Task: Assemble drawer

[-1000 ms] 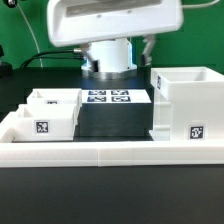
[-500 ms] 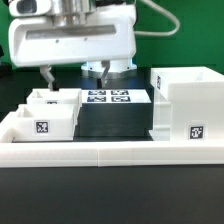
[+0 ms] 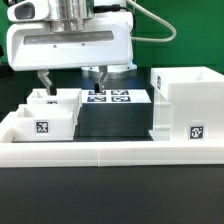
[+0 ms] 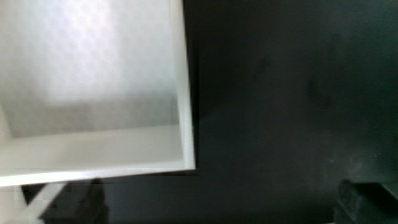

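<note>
The tall white hollow box [image 3: 185, 100] with a square tag stands at the exterior view's right. Two small white tagged trays sit at the exterior view's left, one in front [image 3: 45, 120] and one behind it [image 3: 58, 97]. My gripper [image 3: 72, 82] hangs above the rear tray, its fingers [image 3: 45, 80] spread wide with nothing between them. In the wrist view a white tray's hollow inside [image 4: 89, 90] lies beside the black table, and the open gripper [image 4: 214, 205] shows only dark fingertips [image 4: 370, 200] over the table.
The marker board [image 3: 108, 97] lies flat between the trays and the box. A low white wall [image 3: 100, 152] borders the black table along the front. The arm's wide white body [image 3: 70, 45] hangs over the exterior view's upper left.
The gripper has moved toward the exterior view's left and come down, from above the marker board to above the trays. The drawer parts have not moved.
</note>
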Controlling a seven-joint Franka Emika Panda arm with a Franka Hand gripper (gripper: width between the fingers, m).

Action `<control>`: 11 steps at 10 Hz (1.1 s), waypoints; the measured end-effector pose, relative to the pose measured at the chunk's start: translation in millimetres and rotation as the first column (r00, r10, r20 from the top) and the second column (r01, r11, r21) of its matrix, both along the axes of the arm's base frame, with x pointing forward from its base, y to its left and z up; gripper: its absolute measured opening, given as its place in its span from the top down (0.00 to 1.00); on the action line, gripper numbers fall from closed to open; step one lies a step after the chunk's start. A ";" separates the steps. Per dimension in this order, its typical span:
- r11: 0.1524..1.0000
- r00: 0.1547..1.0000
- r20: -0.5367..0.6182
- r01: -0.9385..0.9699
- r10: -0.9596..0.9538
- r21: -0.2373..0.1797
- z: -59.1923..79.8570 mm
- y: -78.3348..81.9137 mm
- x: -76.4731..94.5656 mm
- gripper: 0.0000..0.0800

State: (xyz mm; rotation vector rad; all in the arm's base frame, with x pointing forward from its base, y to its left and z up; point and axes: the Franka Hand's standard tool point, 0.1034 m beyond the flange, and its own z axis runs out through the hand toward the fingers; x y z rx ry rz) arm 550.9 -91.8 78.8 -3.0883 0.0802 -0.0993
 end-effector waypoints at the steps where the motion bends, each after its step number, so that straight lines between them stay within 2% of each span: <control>1: 1.000 1.000 -0.004 0.001 -0.001 0.001 -0.5 -0.3 -0.7 0.19; 2: 1.000 0.999 -0.040 0.010 -0.009 0.015 -5.8 -2.2 -8.4 0.19; 6: 1.000 0.999 -0.042 0.021 -0.022 -0.023 -43.6 -7.2 -38.4 0.19; 9: 0.998 0.999 -0.028 0.021 -0.023 -0.053 -60.9 -12.5 -42.3 0.19; 11: 0.998 1.000 -0.021 0.013 -0.014 -0.063 -66.9 -12.8 -42.4 0.19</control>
